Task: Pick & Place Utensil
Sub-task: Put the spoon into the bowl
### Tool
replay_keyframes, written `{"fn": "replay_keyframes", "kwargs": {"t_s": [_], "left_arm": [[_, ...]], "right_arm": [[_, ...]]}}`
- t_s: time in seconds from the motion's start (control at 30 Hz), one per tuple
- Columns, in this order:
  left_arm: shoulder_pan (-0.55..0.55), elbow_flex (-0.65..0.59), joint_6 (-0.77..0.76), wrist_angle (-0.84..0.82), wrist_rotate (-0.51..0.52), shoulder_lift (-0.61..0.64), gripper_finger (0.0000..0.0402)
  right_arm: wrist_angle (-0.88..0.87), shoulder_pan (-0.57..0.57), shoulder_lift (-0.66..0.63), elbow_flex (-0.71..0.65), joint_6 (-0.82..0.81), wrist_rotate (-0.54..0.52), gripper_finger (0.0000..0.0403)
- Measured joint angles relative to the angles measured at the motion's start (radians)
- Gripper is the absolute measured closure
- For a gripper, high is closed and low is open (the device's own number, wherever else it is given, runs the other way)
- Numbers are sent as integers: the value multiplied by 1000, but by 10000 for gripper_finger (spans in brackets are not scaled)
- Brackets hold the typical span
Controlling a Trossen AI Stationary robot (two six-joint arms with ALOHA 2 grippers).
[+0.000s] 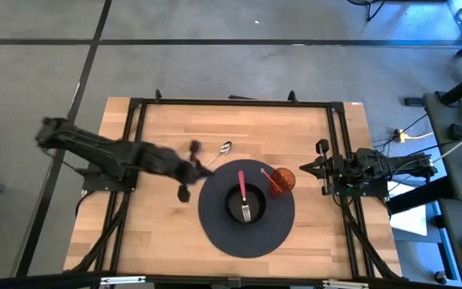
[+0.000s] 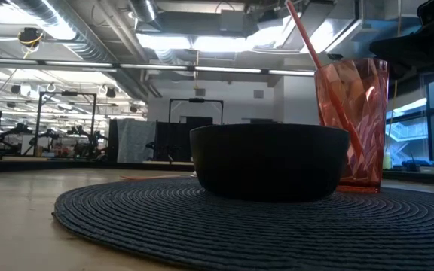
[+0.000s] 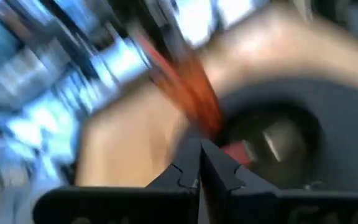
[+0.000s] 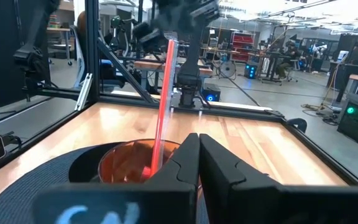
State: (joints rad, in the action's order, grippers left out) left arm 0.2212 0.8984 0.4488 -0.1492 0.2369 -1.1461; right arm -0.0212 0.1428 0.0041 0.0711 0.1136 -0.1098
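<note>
High view: one fork (image 1: 245, 201), one spoon (image 1: 220, 152), one cup (image 1: 282, 180).

Dark blue-grey woven round placemat (image 1: 215, 229), black bowl (image 2: 270, 160), red-handled fork (image 1: 243, 195), translucent orange-red faceted cup (image 2: 353, 124), red straw (image 4: 164, 93), silver spoon (image 1: 222, 150), light wood table (image 1: 159, 233).

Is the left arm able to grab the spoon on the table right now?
Probably yes. The spoon lies on bare wood just beyond the mat, with nothing on top of it, and the left gripper is well above the table. Its fingers are shut, though, so it would have to open them first.
</note>
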Motion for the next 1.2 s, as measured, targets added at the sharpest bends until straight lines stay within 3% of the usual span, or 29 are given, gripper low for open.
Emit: {"fn": "replay_keyframes", "kwargs": {"t_s": [0.13, 0.23, 0.3, 0.5, 0.67, 0.77, 0.9, 1.2], "left_arm": [[-109, -303, -28, 433, -20, 239, 399], [-152, -476, -181, 646, -36, 383, 401], [-154, -557, -232, 703, -26, 472, 400], [-149, -699, -263, 656, 68, 737, 401], [-149, -705, -268, 428, 145, 955, 399], [-149, -705, -270, 311, 137, 1044, 400], [-155, -755, -246, 321, 51, 1088, 400], [-213, -778, -303, 222, 56, 1085, 399]], "right_arm": [[0, 0, 0, 0, 7, -2, 391], [0, 0, 0, 0, 12, -3, 391], [0, 0, 0, 0, 23, -3, 391], [0, 0, 0, 0, 25, -3, 391], [0, 0, 0, 0, 23, -3, 391], [0, 0, 0, 0, 23, -3, 391], [0, 0, 0, 0, 23, -3, 391], [1, 0, 0, 0, 19, -3, 391]]}}
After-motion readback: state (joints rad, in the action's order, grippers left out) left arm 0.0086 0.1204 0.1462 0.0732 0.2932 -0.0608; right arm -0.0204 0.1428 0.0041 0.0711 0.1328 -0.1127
